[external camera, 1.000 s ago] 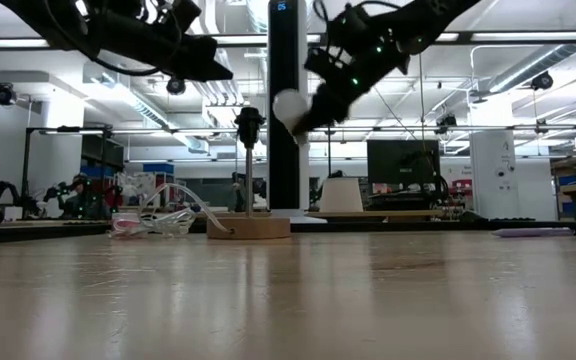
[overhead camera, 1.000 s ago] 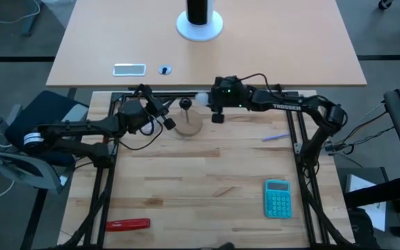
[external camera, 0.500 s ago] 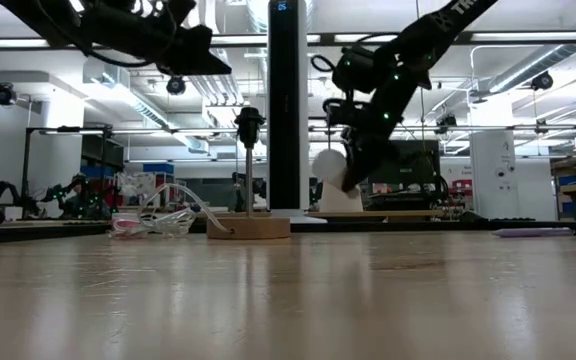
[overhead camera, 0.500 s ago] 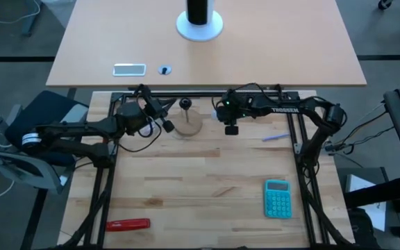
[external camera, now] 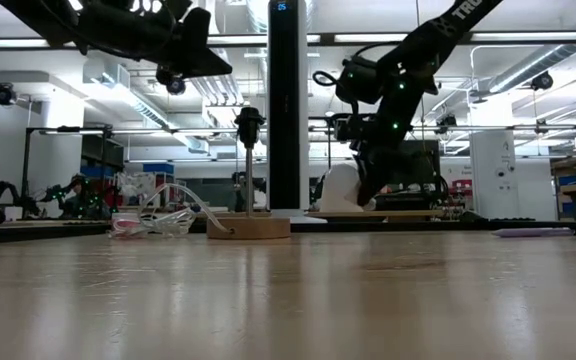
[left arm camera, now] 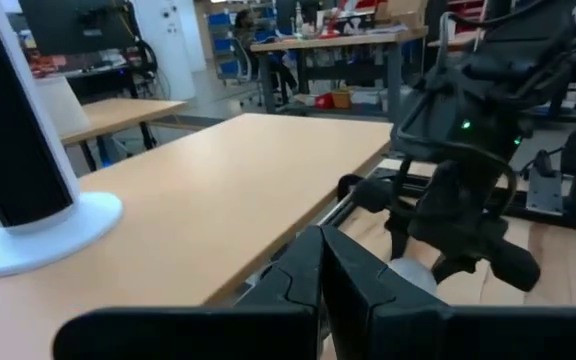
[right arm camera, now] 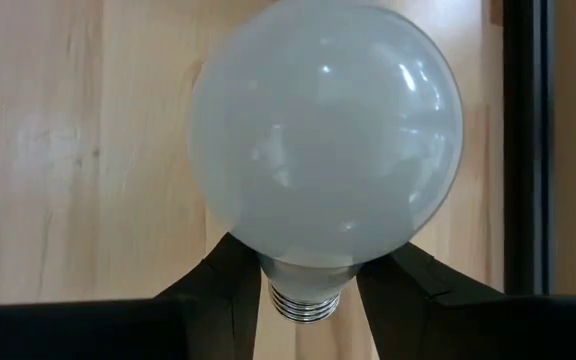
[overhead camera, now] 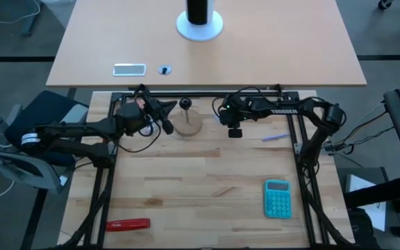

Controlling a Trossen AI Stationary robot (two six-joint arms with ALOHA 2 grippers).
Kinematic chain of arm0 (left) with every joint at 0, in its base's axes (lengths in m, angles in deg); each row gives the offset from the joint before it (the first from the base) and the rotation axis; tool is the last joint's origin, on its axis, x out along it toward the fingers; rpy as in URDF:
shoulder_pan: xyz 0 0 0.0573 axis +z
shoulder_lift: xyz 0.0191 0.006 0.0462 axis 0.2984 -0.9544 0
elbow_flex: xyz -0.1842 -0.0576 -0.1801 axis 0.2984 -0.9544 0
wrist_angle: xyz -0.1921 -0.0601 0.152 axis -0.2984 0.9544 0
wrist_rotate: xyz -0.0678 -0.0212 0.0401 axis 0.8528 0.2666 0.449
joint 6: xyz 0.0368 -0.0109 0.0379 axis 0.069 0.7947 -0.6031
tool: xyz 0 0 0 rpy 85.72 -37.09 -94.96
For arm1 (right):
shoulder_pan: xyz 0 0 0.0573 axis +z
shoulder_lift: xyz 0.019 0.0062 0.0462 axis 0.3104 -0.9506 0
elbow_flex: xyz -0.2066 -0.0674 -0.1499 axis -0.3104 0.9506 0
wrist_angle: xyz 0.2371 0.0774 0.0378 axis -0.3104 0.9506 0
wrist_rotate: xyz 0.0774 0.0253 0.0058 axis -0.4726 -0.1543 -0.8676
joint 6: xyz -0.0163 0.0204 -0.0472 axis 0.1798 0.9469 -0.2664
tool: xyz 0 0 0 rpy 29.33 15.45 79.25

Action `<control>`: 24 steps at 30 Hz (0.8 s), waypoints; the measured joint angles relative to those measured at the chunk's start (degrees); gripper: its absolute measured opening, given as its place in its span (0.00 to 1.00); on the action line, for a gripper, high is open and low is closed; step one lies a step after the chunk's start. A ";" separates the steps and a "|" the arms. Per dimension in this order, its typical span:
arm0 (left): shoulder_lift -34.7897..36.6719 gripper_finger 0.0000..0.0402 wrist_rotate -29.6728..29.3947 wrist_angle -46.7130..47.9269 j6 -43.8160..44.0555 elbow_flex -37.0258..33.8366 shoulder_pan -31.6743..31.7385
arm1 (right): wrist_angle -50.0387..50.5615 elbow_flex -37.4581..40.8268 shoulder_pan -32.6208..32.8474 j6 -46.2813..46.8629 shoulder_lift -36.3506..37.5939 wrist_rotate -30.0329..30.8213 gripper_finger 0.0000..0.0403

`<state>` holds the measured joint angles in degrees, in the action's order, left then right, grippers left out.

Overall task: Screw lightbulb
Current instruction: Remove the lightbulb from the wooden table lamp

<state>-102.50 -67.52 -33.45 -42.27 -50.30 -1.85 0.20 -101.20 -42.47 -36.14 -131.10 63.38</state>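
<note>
Pale wood planks form the work table (overhead camera: 207,180), with a tan desk (overhead camera: 255,48) beyond its far edge and a workshop of benches and monitors behind. Near the far edge, the right gripper (right arm camera: 313,290) points down at the wood and grasps the lightbulb (right arm camera: 325,135) by its neck, one dark finger on each side just above the grey screw base, the white globe sticking out past the fingertips. In the low view the lightbulb (external camera: 340,188) hangs close above the table under the right gripper (external camera: 363,185). Beside that gripper, toward the left arm, stands a round wooden base (overhead camera: 188,124) with a thin post topped by a dark socket (external camera: 249,123). On the socket's other side, raised above the table, the left gripper (overhead camera: 162,123) is clenched on nothing, fingers pressed together. Well nearer the front edge lie a teal calculator (overhead camera: 278,197) and a red tool (overhead camera: 128,224).
</note>
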 joint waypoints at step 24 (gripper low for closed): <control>-0.09 0.00 0.19 0.48 4.32 0.00 0.00 | 1.51 1.13 0.50 7.47 -0.52 -1.24 0.31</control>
<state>-102.59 -67.32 -32.96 -37.96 -50.30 -1.85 1.70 -100.07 -41.96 -28.66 -131.62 62.14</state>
